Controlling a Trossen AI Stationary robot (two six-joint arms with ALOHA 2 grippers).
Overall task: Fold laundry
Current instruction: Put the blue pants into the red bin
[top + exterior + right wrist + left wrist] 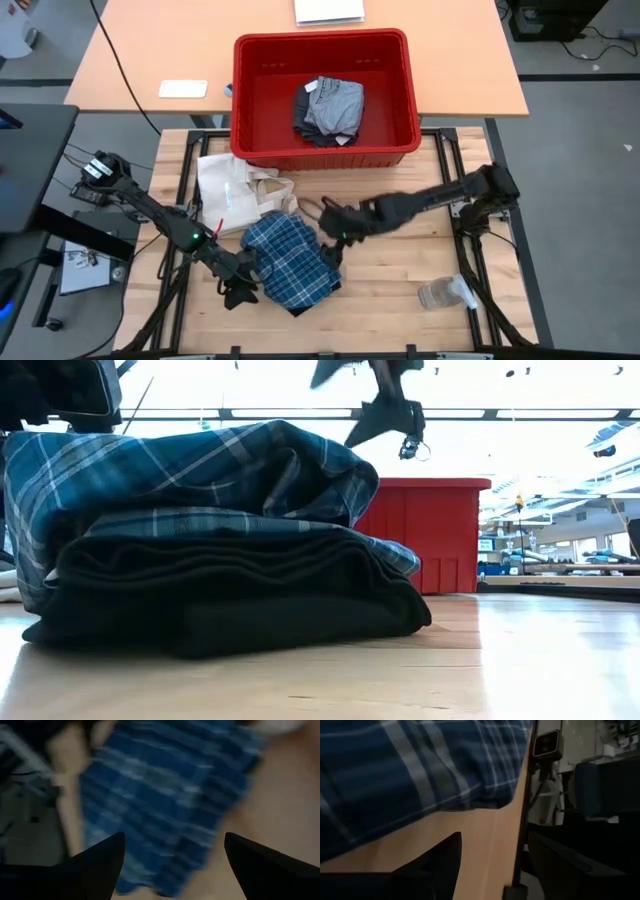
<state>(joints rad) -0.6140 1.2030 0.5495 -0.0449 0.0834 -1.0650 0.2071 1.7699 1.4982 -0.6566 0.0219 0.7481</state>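
The blue-and-white plaid shirt (pixel 290 258) lies bunched and folded on the wooden table, on top of a folded black piece (pixel 230 600) whose edge shows at the shirt's near side (pixel 300 306). My left gripper (pixel 245 288) stands open and low at the shirt's near-left side; in its wrist view bare table shows between the fingers (pixel 495 870), with the shirt (pixel 410 775) just ahead. My right gripper (pixel 332 242) hangs open in the air above the shirt's right side (pixel 385 415), with the plaid (pixel 160 805) below its spread fingers.
A red bin (pixel 320 152) stands at the table's far side with a grey and dark garment (pixel 330 108) inside. A cream tote bag (pixel 238 190) lies left of the bin, touching the shirt. A clear plastic bottle (pixel 445 292) lies near the right front.
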